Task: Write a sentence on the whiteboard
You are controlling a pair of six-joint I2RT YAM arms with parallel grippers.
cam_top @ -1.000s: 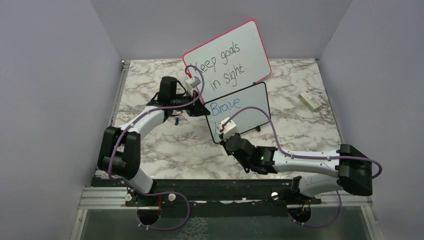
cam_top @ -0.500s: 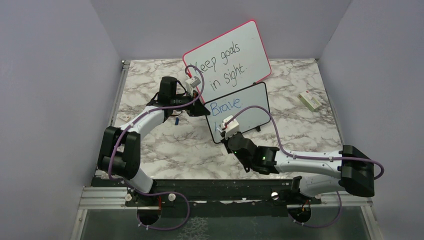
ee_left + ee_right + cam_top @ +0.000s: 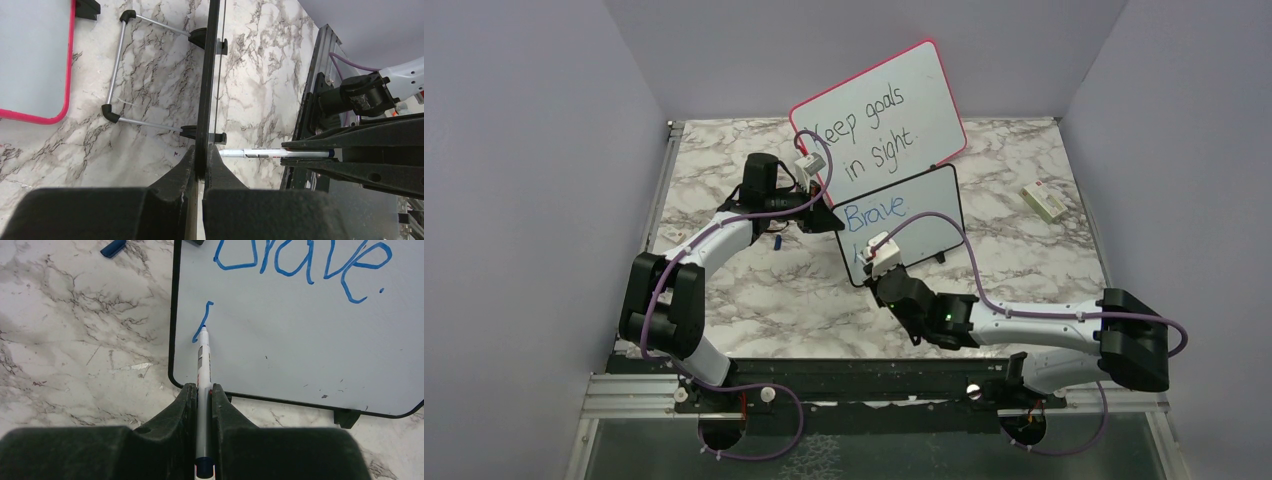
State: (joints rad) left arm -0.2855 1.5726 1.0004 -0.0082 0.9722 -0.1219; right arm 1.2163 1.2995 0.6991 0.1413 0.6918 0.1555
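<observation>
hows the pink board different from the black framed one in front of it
The pink-framed board looks larger than the black-framed whiteboard. The pink-framed board carries finished black writing, "Keep goals in sight."; the black-framed whiteboard has blue writing, "Brave." plus one started stroke. The left tool pinches the black-framed whiteboard's edge; nothing grips the pink-framed board. Both are white with rounded corners, propped up on the marble table.
</observation>
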